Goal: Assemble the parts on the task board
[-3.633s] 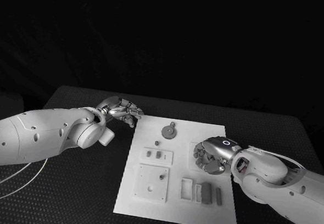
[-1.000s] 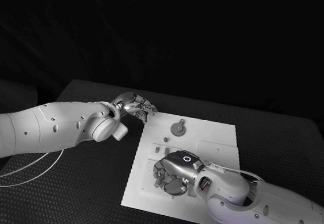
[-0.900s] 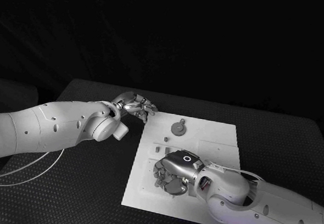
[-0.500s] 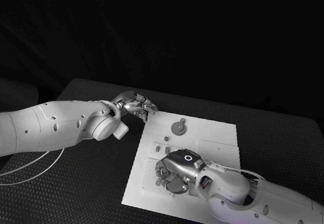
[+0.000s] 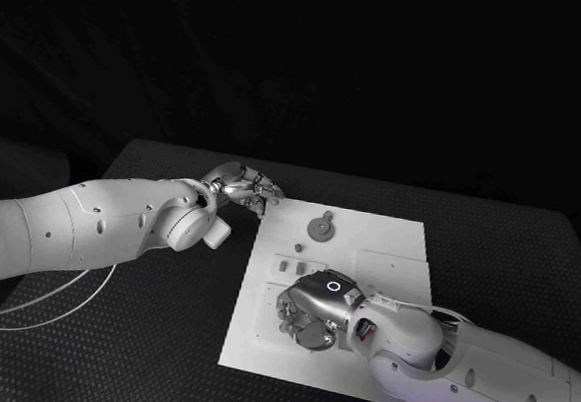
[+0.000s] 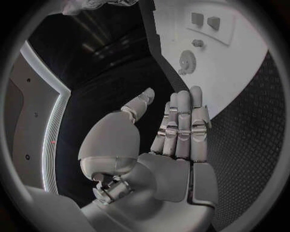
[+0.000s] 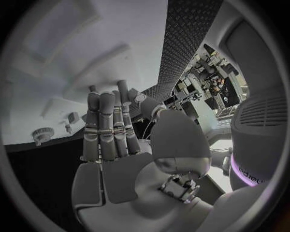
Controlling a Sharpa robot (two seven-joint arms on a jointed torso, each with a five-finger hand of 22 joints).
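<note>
Right hand [image 5: 312,315] sits low over the near-middle of the task board [image 5: 387,235], fingers [image 7: 108,126] straight and side by side in the wrist view, a small part held between them and the thumb. In the head view they look curled down onto the board, so can't tell if they touch another part. You can't see what's under that hand, so any press or pick there goes in blind. Risk: fingers drag across a seated part and knock it loose, or shove the board, since nothing pins it.

Left hand [image 5: 241,187] hovers at the board's far-left corner, over the worktop [image 5: 143,352]; its fingers [image 6: 181,123] are straight, thumb apart, holding nothing. It isn't bracing the board, so a sideways push from the right could slide it.

The gear-like round part [image 5: 319,228] lies at the far end of the board, well apart from the right hand and near the left. A small part [image 5: 297,250] lies between it and the right hand. If you sweep the left hand inward it may flick the gear off its spot.
</note>
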